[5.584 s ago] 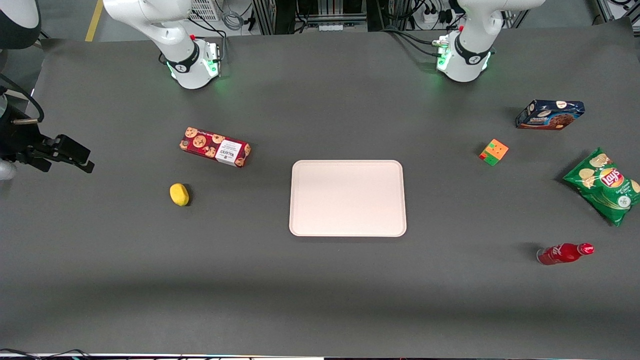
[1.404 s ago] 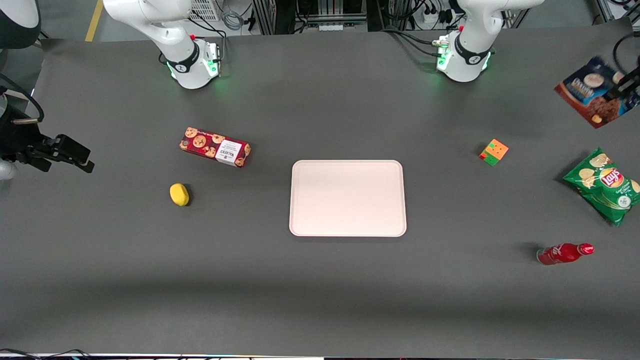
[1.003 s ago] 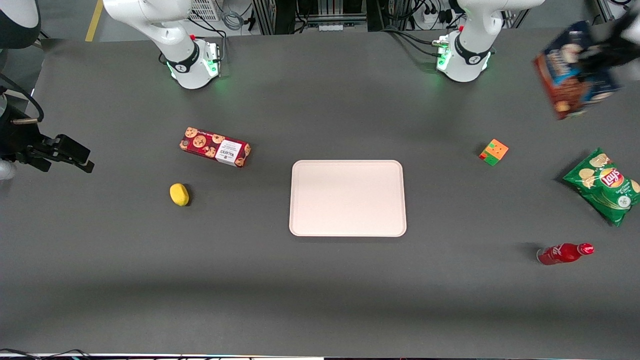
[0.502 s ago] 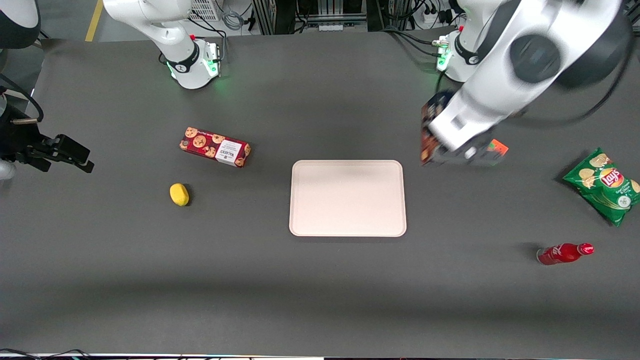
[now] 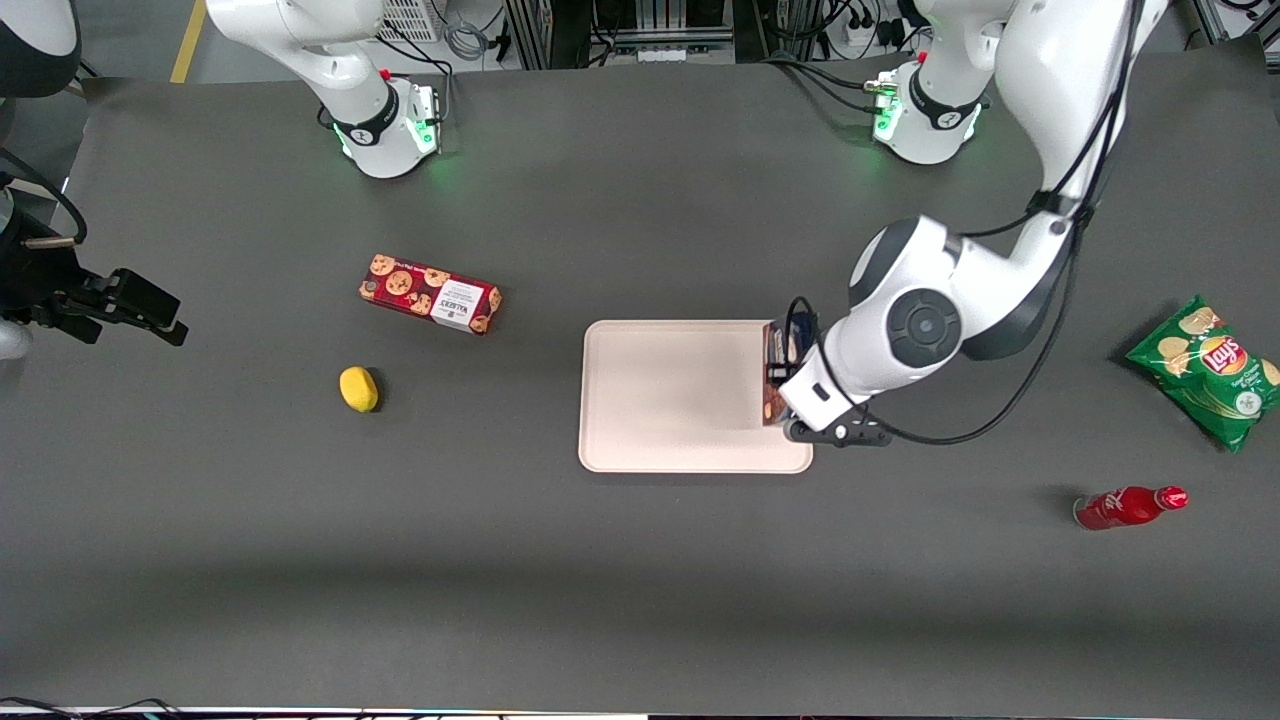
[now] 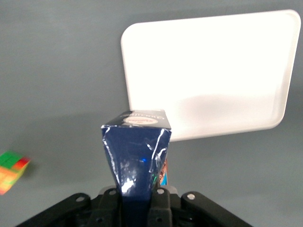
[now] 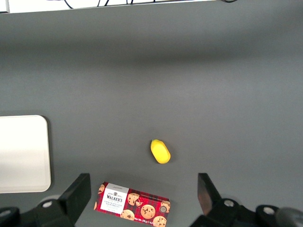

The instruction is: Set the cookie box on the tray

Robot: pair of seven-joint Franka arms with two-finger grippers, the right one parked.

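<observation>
The dark navy cookie box [image 5: 776,362] hangs on end over the rim of the cream-pink tray [image 5: 670,400], at the tray's end toward the working arm. My left gripper [image 5: 793,386] is shut on it. In the left wrist view the box [image 6: 137,149] sticks out from between the two black fingers [image 6: 160,208] of the gripper [image 6: 137,209], with the tray [image 6: 208,71] lying past its tip. Whether the box touches the tray cannot be told.
A red cookie box [image 5: 430,293] and a yellow lemon [image 5: 358,389] lie toward the parked arm's end. A green chips bag [image 5: 1205,368] and a red bottle [image 5: 1128,506] lie toward the working arm's end. A coloured cube [image 6: 12,165] sits beside the gripper.
The left arm picked the cookie box up from the working arm's end of the table, lifted it and swung it inward. The box now hangs at the tray's edge.
</observation>
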